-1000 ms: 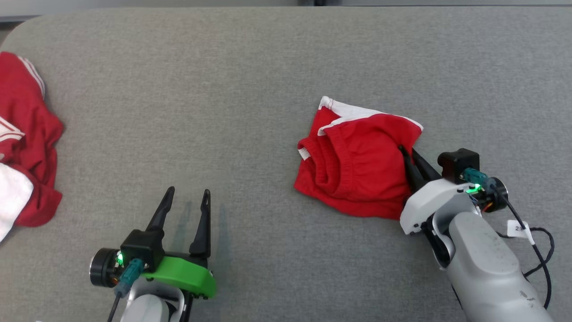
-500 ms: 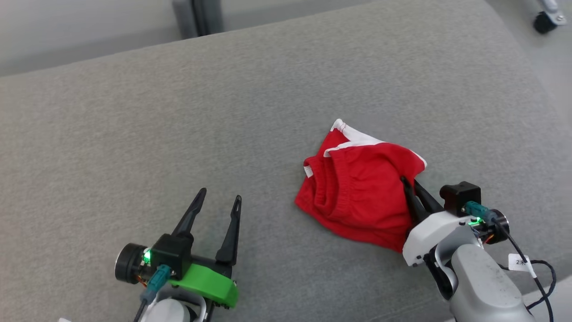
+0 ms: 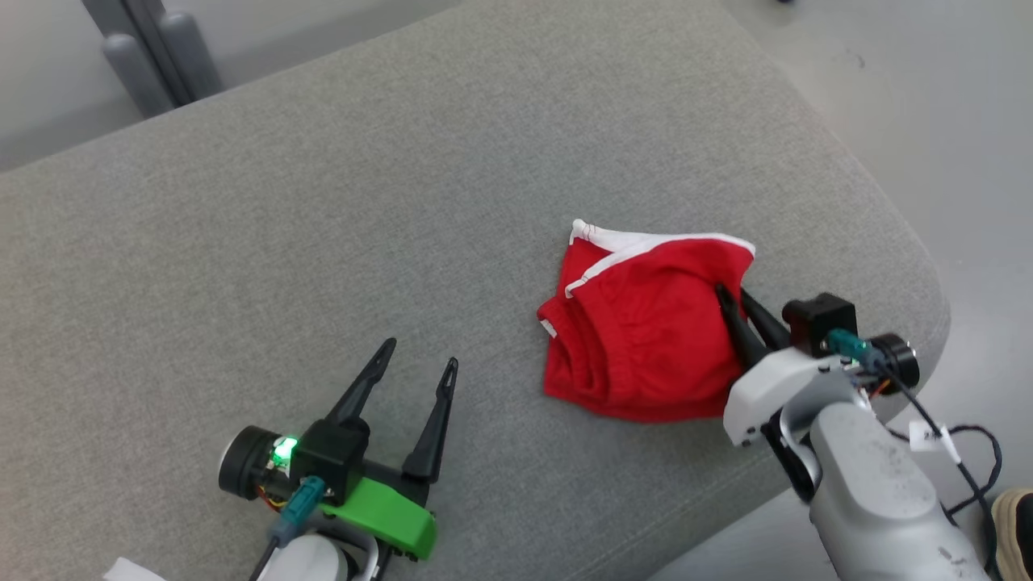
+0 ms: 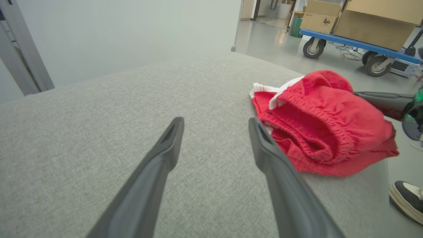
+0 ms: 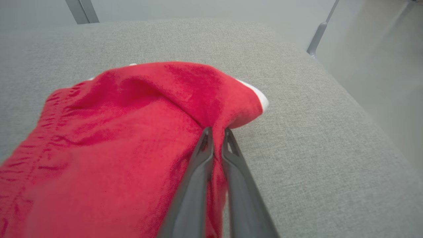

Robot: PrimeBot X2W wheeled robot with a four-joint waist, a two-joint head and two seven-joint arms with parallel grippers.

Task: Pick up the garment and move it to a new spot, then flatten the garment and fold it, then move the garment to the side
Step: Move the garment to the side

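The garment (image 3: 641, 331) is a folded pair of red shorts with white trim, lying on the grey cushioned surface (image 3: 323, 226) near its right end. My right gripper (image 3: 730, 294) is shut on a pinch of the garment's right side; in the right wrist view the red cloth (image 5: 125, 132) bunches between the two closed fingers at the right gripper (image 5: 216, 130). My left gripper (image 3: 424, 355) stands open over bare grey fabric, well left of the garment. The left wrist view shows the garment (image 4: 324, 125) to the right of the left gripper (image 4: 214, 120), with its elastic waistband facing me.
The grey surface's rounded right edge (image 3: 912, 242) drops to the floor just beyond the garment. A shoe (image 4: 406, 200) stands on the floor by that edge. A blue cart (image 4: 357, 43) with cardboard boxes is farther off. Grey frame legs (image 3: 153, 56) stand behind the surface.
The head camera has swung to the right, so the other red clothes at the left have left the picture. The right gripper stays shut on the garment; the left stays open.
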